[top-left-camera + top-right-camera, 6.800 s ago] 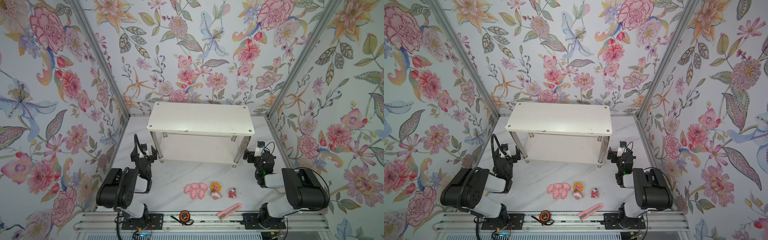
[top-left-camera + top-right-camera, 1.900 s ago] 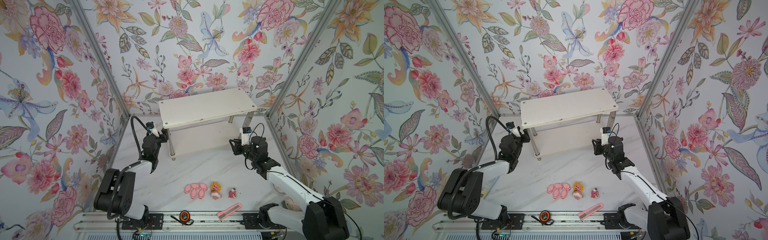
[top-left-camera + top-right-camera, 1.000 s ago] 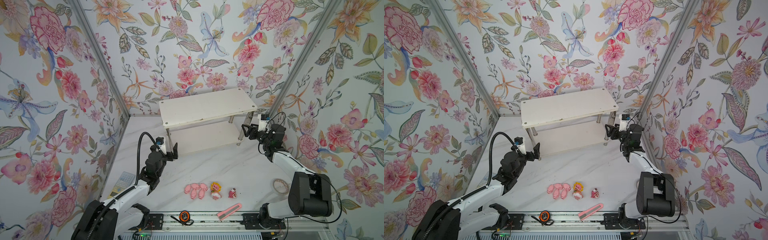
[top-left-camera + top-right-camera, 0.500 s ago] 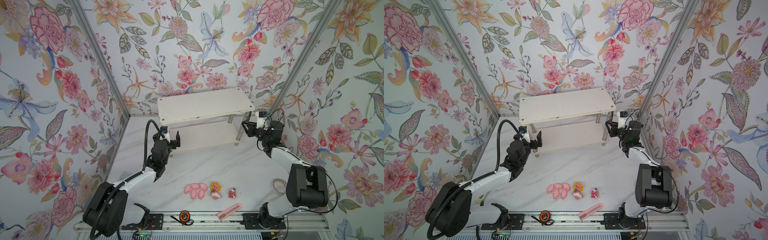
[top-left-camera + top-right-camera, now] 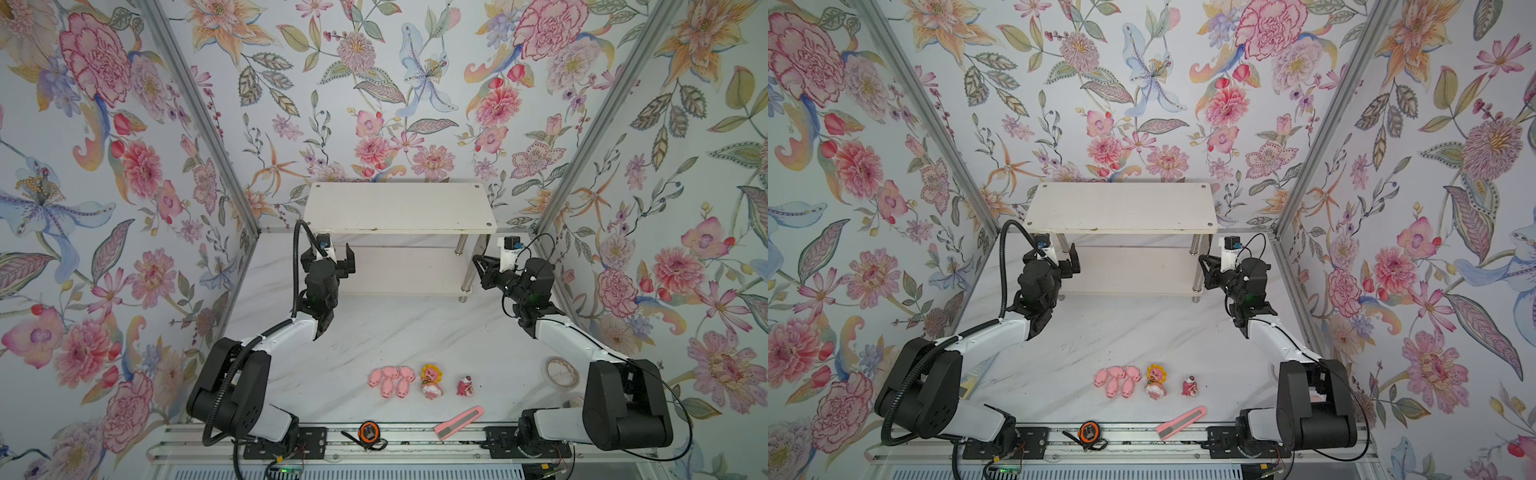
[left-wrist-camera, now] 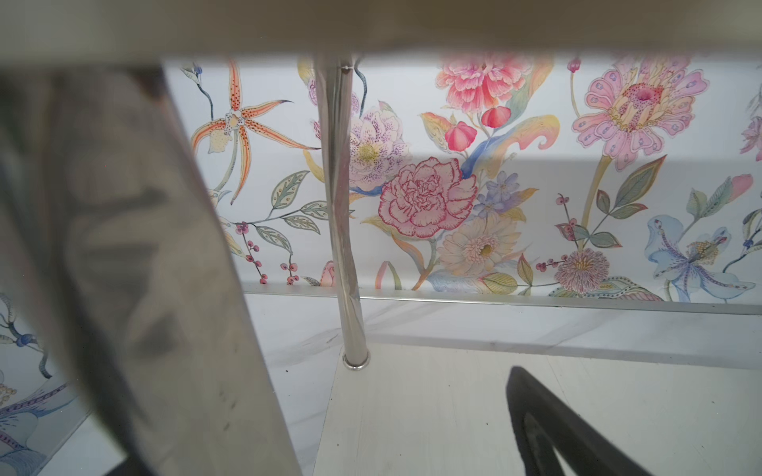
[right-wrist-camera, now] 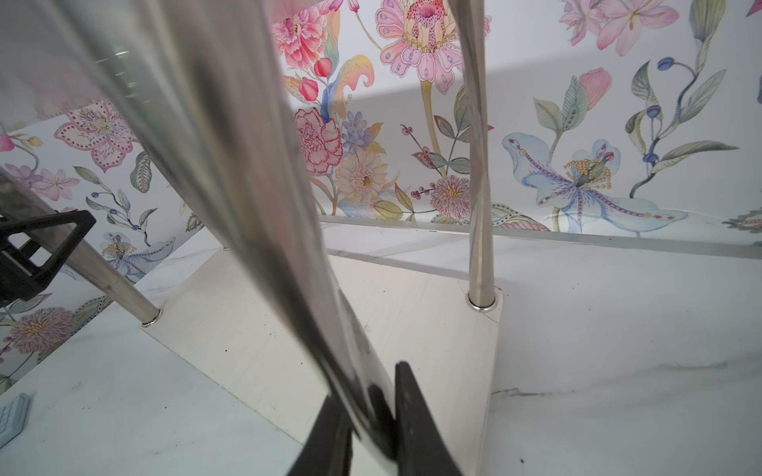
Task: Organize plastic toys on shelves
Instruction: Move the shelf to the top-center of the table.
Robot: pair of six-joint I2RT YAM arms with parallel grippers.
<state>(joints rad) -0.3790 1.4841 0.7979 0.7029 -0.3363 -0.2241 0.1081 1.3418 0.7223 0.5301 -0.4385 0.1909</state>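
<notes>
In a top view, the shelves (image 5: 399, 207) are now sitting square at 12 o'clock against the back wall, no longer skewed as they were a second ago. My right gripper (image 5: 478, 266) is closing in at the rack's 4 o'clock corner, and my left gripper (image 5: 331, 261) is gaping wide at its 8 o'clock corner, holding nothing. The plastic toys (image 5: 391, 380) are lying untouched at 6 o'clock near the rail, so I am judging that I am only positioning the rack, with the sorting yet to begin

In the left wrist view, only one black finger (image 6: 552, 428) is showing over the lower board (image 6: 433, 412). The front-left leg (image 6: 156, 268) is looming blurred beside it, ungripped

In the right wrist view, what the top views are hiding is coming clear: my jaws are pinching the front-right leg (image 7: 247, 185) well above the lower board
</notes>
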